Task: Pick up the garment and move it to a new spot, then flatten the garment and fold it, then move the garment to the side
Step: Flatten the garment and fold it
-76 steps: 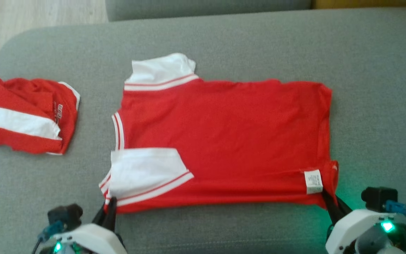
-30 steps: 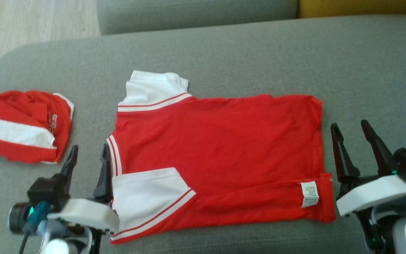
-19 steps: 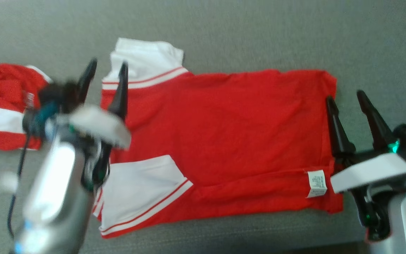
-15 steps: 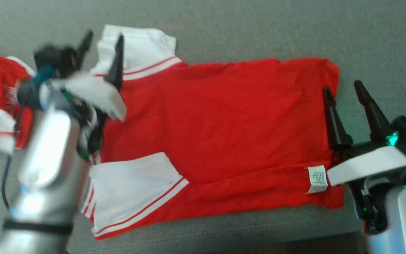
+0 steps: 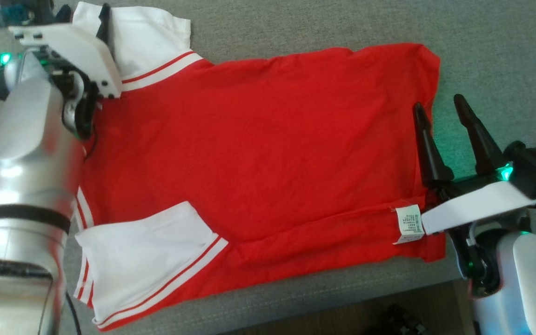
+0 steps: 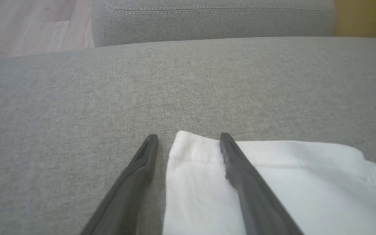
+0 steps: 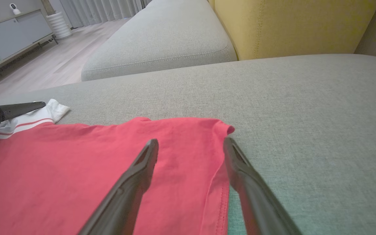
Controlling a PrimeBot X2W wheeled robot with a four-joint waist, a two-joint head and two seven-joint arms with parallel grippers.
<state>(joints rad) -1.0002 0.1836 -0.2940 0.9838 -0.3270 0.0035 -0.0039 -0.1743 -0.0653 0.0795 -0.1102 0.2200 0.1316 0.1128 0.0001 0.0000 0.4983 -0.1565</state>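
Your garment [image 5: 258, 153] lies flat on the sofa cushion [image 5: 296, 23], light and limp, so pinch its white sleeve [image 5: 151, 32] with the left hand [image 6: 188, 136] and its hem corner [image 5: 428, 56] with the right hand [image 5: 438, 103], both now spread wide.

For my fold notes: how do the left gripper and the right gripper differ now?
The left gripper straddles the edge of the white sleeve; the right gripper straddles the red hem. The left gripper has bare sofa on its left; the right gripper, on its right. Both have jaws open, holding nothing.
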